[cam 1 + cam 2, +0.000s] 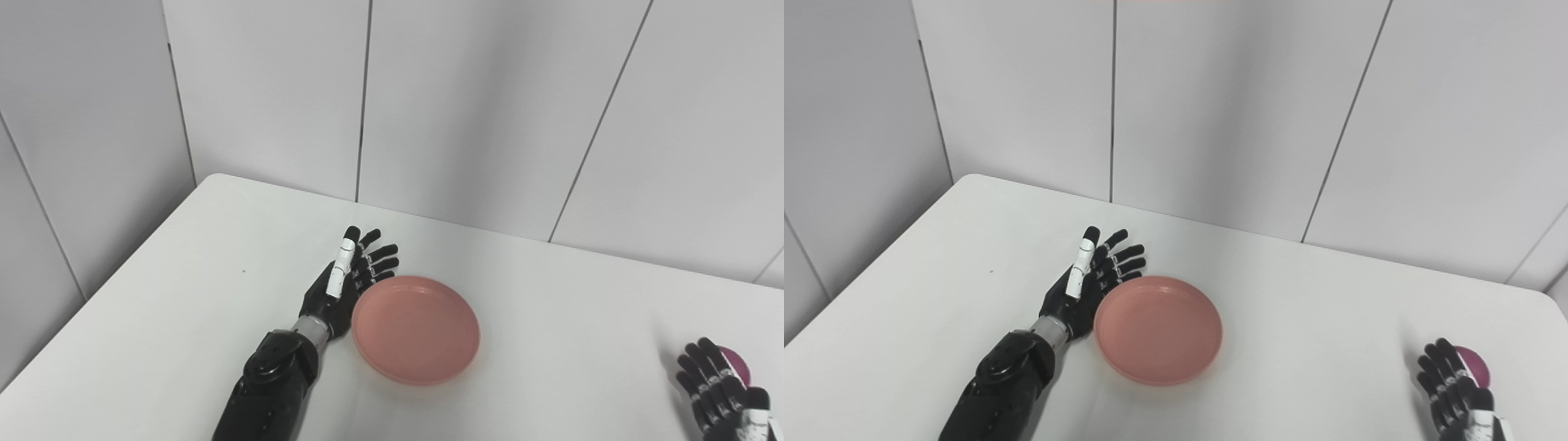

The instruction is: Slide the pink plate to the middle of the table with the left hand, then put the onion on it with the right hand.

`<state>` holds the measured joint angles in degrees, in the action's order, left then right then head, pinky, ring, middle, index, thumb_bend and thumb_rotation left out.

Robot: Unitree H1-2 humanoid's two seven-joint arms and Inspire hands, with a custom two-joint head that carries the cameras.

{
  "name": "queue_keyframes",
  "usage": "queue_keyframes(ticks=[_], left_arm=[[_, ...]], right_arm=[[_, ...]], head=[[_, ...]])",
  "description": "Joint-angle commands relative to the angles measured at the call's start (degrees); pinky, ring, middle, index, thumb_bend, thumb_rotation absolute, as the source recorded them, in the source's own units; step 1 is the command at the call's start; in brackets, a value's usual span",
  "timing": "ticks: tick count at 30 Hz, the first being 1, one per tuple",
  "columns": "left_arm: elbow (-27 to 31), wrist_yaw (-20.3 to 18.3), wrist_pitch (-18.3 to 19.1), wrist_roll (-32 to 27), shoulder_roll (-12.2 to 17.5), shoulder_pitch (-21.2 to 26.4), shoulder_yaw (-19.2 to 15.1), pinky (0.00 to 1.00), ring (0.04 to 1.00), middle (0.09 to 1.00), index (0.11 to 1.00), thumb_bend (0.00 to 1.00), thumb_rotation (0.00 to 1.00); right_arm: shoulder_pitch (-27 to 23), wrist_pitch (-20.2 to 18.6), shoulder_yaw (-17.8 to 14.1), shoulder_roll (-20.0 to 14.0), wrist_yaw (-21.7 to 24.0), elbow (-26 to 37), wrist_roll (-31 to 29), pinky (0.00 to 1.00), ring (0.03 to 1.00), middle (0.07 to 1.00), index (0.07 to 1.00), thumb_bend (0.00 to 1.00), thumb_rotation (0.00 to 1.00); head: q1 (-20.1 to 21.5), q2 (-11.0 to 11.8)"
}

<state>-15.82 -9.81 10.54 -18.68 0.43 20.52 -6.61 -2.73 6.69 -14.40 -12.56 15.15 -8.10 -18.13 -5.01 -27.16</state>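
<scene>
Pink plate [416,329] first: you see it sitting flat on the white table [184,294], a little right of the picture's middle in the left eye view and a little left of it in the right, its shallow well bare. Your left hand [343,285] lies against it at the plate's 9 to 10 o'clock; the palm edge touches the rim, and the fingers [375,264] stretch out straight and apart toward 1 o'clock, curving past the rim's far left side. That hand is spread and grips nothing. A white strip runs along the thumb.

Onion [1475,365] next: it rests well apart from the plate, out at the plate's 4 o'clock near the table's right front part. Only a purple slice of it shows, because your right hand [1454,392] stands just on its 9 o'clock side with the fingers raised in front of it. Whether those fingers touch the onion you cannot tell, since the picture's bottom edge cuts off the lower hand, but the hand is open.

Compare the two views: the right eye shows more of the onion's round top and the table's right corner, while the left eye crops the right hand hard against the frame corner and shows less purple.

Grey wall panels [465,104] stand behind the table at 12 o'clock.
</scene>
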Motion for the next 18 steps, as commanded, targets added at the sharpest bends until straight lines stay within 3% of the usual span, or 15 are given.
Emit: queue_keyframes(ticks=[1, 18], left_arm=[[2.6, 0.3, 1.1, -0.2, -0.3, 0.1, 0.3, 0.84, 0.831, 0.829, 0.915, 0.81, 0.91], [8.2, -3.1, 6.9, -0.4, 2.3, -4.3, 4.5, 0.82, 0.825, 0.835, 0.923, 0.78, 0.93]], right_arm=[[6.9, 1.6, 3.1, 7.3, -0.3, -5.9, -0.4, 0.91, 0.907, 0.895, 0.903, 0.89, 0.9], [7.5, -2.5, 7.3, 13.2, -7.2, 2.1, 4.7, 0.96, 0.935, 0.92, 0.929, 0.91, 0.91]], head=[[1.2, -0.6], [12.6, -4.3]])
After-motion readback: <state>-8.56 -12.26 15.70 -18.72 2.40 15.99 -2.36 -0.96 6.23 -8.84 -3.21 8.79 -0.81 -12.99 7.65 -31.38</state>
